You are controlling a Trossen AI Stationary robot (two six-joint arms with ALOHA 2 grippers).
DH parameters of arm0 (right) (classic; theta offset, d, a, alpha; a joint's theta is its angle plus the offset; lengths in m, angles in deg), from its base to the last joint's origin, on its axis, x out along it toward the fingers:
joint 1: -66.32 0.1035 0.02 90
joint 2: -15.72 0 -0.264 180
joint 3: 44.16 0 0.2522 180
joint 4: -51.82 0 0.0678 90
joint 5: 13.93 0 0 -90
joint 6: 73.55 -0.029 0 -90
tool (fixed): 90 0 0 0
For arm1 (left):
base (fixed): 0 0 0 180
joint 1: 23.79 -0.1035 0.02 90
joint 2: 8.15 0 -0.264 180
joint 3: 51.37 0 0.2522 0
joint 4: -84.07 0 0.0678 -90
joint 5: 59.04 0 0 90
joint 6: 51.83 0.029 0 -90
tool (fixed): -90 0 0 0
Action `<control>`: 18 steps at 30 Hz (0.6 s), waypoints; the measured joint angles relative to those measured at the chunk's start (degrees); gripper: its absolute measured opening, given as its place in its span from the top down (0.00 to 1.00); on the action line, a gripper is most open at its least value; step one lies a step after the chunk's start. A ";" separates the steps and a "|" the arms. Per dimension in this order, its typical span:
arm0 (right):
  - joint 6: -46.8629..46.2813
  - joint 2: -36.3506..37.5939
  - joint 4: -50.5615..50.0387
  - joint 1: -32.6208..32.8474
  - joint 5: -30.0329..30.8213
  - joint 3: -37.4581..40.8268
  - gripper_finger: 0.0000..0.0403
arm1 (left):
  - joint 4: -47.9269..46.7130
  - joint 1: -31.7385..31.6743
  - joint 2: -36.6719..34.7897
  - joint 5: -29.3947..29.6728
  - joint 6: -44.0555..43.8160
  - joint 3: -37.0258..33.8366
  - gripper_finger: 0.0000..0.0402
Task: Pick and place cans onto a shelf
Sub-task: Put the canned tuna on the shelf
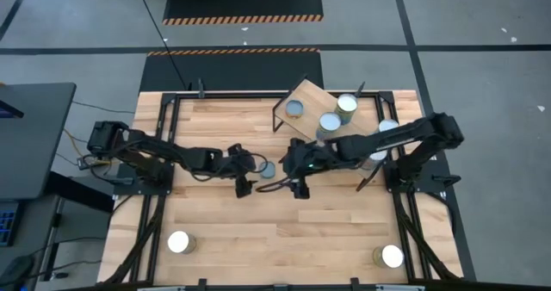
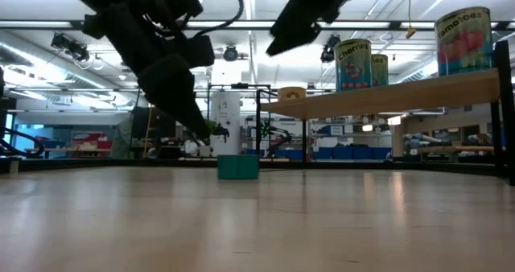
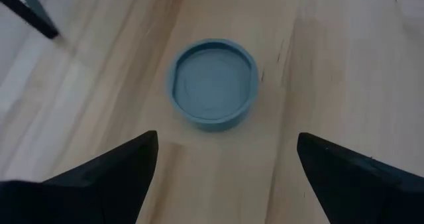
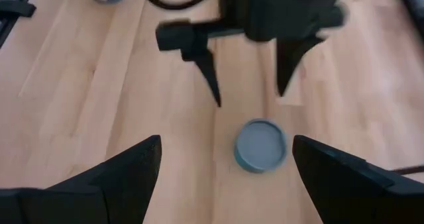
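Item, high view: my left gripper and my right gripper stood near the middle of the table, facing each other, with a low teal can on the planks between them, touching neither. The shelf sat tilted at the far edge, carrying cans; two more tins stood at the near corners, one left, one right. Item, low view: the teal can rested on the tabletop, both arms raised above it, the shelf board bearing labelled cans. Item, left wrist view: my left fingers were spread wide, empty, the teal can lying ahead of the tips, centred on the gap. Item, right wrist view: my right fingers were likewise spread and empty, the can ahead of them, my left gripper hanging just beyond it.
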 joint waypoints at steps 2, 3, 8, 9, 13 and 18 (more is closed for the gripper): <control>-1.61 -2.57 0.39 -1.10 -2.32 -0.61 0.14 | -3.52 0.47 -1.46 1.29 -0.05 -0.02 0.08; -2.16 -3.96 0.14 -1.68 -3.79 -1.43 0.14 | -5.46 0.69 -2.28 2.59 -0.38 -0.02 0.08; 1.31 -10.00 -3.32 -2.64 -6.07 -9.05 0.13 | -14.98 1.20 -8.26 8.73 -2.60 -0.90 0.08; 2.54 -11.09 -4.44 -2.70 -6.18 -11.16 0.13 | -15.56 1.19 -9.64 9.17 -2.82 -1.55 0.08; 7.20 -15.27 -10.69 -2.72 -6.39 -19.52 0.11 | -16.08 0.97 -15.55 11.13 -4.82 -6.02 0.08; 12.66 -20.01 -15.75 -3.57 -6.78 -26.27 0.06 | -13.80 0.64 -21.57 14.86 -8.20 -11.93 0.08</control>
